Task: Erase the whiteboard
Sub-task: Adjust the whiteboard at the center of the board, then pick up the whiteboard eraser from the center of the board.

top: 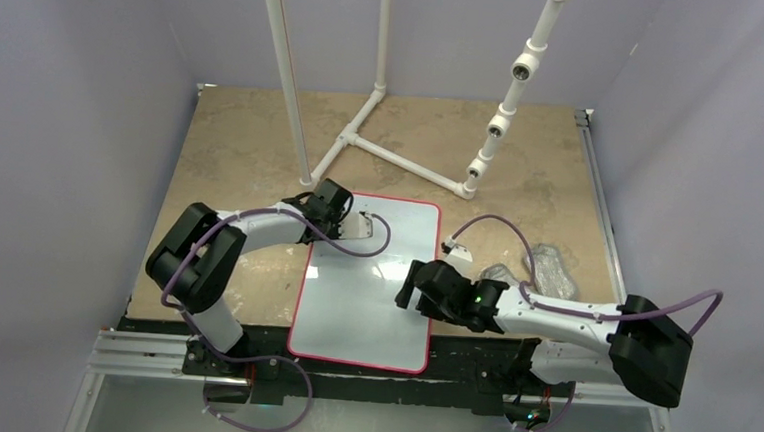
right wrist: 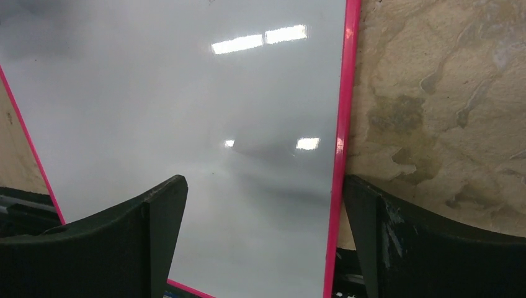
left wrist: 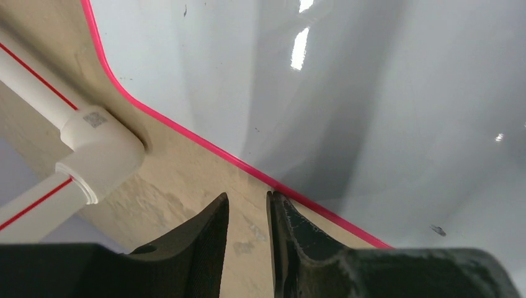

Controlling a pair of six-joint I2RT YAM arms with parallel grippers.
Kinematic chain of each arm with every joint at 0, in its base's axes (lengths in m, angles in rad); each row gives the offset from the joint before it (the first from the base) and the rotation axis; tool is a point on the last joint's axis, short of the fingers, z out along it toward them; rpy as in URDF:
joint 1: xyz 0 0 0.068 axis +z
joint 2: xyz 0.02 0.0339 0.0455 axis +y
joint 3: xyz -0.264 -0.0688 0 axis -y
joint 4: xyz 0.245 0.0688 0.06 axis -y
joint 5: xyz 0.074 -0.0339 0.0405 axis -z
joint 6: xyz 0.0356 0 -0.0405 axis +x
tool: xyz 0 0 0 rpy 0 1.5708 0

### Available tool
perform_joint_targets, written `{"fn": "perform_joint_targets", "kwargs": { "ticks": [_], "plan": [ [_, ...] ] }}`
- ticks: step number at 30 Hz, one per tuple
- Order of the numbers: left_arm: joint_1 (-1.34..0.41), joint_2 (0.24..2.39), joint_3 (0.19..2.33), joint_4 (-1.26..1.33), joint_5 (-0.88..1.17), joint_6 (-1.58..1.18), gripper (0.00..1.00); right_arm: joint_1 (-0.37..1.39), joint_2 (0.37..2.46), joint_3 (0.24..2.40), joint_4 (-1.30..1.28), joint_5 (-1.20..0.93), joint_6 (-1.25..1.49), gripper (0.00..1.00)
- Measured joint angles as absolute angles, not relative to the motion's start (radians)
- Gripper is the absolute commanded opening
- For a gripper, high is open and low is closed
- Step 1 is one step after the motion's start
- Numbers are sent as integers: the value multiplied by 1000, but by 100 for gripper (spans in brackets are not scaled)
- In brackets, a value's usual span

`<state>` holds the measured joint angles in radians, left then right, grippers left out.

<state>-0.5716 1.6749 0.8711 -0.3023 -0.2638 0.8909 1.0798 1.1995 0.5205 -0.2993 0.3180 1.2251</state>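
Note:
The whiteboard point(top: 369, 285) lies flat at the table's middle, glossy white with a thin red border, its near end over the table's front edge. Its surface point(left wrist: 347, 93) carries only a few tiny dark specks. My left gripper point(top: 360, 225) sits at the board's far left corner. In the left wrist view its jaws point(left wrist: 248, 208) stand a narrow gap apart over bare table, just outside the red border, with nothing between them. My right gripper point(top: 406, 290) is wide open across the board's right edge point(right wrist: 340, 155): one finger point(right wrist: 155, 230) over the board, the other point(right wrist: 384, 236) over the table.
A white pipe frame point(top: 377, 146) stands on the tan table behind the board, with an elbow joint point(left wrist: 102, 149) close to my left gripper. A crumpled grey-silver pad point(top: 552, 269) lies to the right of the board, beyond my right arm. Grey walls close in the sides.

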Motion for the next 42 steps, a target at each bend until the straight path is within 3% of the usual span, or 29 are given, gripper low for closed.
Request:
{"fn": "perform_joint_targets", "kwargs": {
  "ticks": [13, 17, 30, 36, 42],
  "plan": [
    [-499, 1550, 871, -377, -10, 830, 32, 1079, 1167, 501, -309, 269, 1265, 98],
    [-471, 1546, 921, -437, 41, 766, 33, 1062, 1176, 559, -455, 276, 1246, 99],
    [-457, 1443, 950, -508, 81, 628, 40, 625, 1068, 694, -736, 387, 1133, 95],
    [-453, 1411, 952, -487, 21, 595, 41, 552, 1193, 698, -732, 402, 1108, 81],
    [-445, 1409, 952, -487, -13, 590, 40, 508, 1304, 735, -698, 433, 1069, 45]
  ]
}}
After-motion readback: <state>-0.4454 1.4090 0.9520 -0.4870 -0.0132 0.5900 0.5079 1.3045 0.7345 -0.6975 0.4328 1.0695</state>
